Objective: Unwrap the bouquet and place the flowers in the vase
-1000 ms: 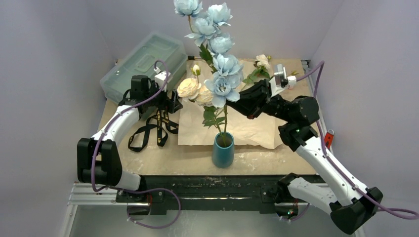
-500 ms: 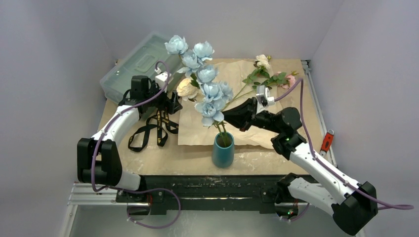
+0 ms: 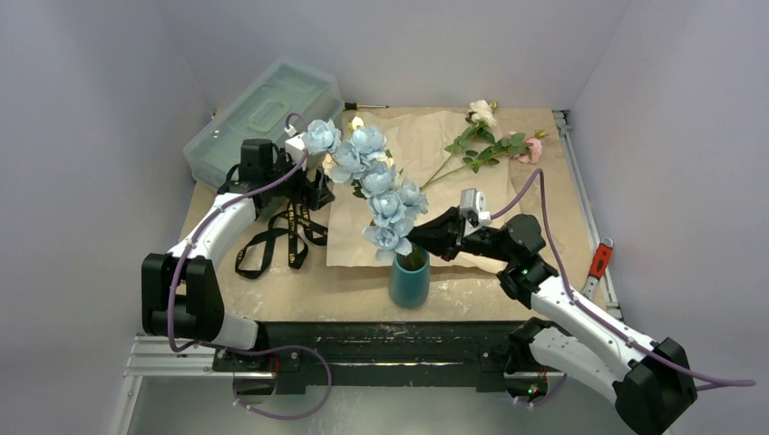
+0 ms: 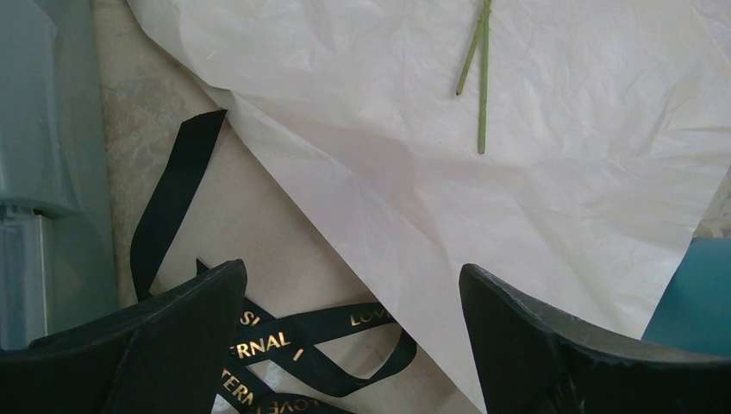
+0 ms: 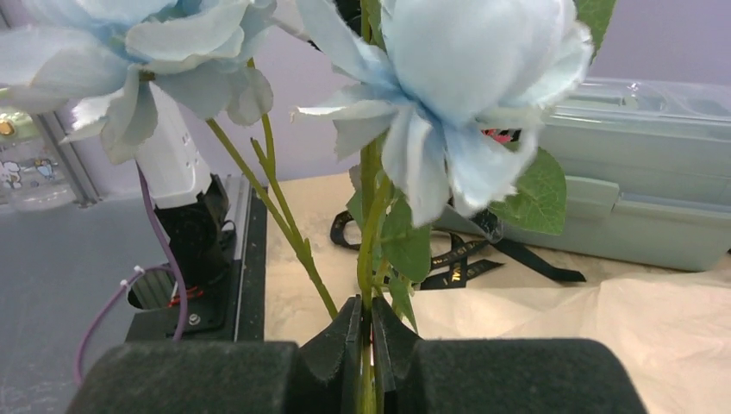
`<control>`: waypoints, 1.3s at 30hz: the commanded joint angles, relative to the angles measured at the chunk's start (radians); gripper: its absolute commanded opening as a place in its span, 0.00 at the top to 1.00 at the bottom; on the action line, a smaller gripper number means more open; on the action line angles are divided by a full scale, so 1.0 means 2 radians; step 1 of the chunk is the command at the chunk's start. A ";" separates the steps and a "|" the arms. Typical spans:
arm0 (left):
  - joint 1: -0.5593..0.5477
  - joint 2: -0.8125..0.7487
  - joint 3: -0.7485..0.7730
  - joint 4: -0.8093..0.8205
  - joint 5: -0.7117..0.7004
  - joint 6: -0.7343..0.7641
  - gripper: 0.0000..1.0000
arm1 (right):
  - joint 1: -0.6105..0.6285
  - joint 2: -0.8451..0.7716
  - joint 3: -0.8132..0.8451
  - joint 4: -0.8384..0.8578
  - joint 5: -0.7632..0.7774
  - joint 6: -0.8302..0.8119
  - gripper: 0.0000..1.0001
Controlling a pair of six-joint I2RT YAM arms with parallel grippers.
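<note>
Nearest the arm bases, the teal vase (image 3: 409,281) stands upright on the table (image 3: 508,294), just off the near edge of the paper. A blue-blossomed stem (image 3: 379,181) goes down into its mouth and leans left and away. Just above the rim, the right gripper (image 5: 371,341) is clenched on the green stalk, its jaws pressed together around it. The other container, a translucent grey-green toolbox (image 3: 263,111), sits at the far left corner with its lid shut; what it holds cannot be told. A sheet of tan kraft paper (image 3: 453,163) lies unfolded and flat behind the vase, reaching to the far edge of the table. In the left wrist view, two thin bare green stem ends (image 4: 481,86) lie on it. Left of the sheet the black gold-lettered ribbon (image 3: 283,237) lies loose in loops. The left gripper (image 4: 349,285) hangs over the ribbon with its jaws spread wide, holding nothing. At the far right of the paper lie the other flowers (image 3: 485,140), green leaves with a cream bloom and a pink one. A red-handled tool (image 3: 600,261) lies at the table's right edge. Plain pale lilac walls (image 3: 109,91) close in three sides. A second ago the right arm was raised higher and the stem stood nearly upright, its top blossoms high against the far wall. Now the arm has come straight down, and the blossoms have tipped toward the left gripper. The left arm, ribbon, paper and toolbox have not shifted.
</note>
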 commanded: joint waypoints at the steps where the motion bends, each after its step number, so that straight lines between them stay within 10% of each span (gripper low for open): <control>1: 0.004 0.000 0.018 0.005 0.002 0.012 0.06 | 0.002 -0.016 -0.007 -0.001 -0.006 -0.041 0.86; 25: 0.003 0.011 0.023 0.015 0.001 -0.001 0.06 | -0.006 -0.117 0.090 -0.301 0.065 -0.056 0.53; 39: 0.003 0.022 0.030 0.028 0.003 -0.011 0.05 | -0.224 0.057 0.222 -0.368 0.084 0.059 0.45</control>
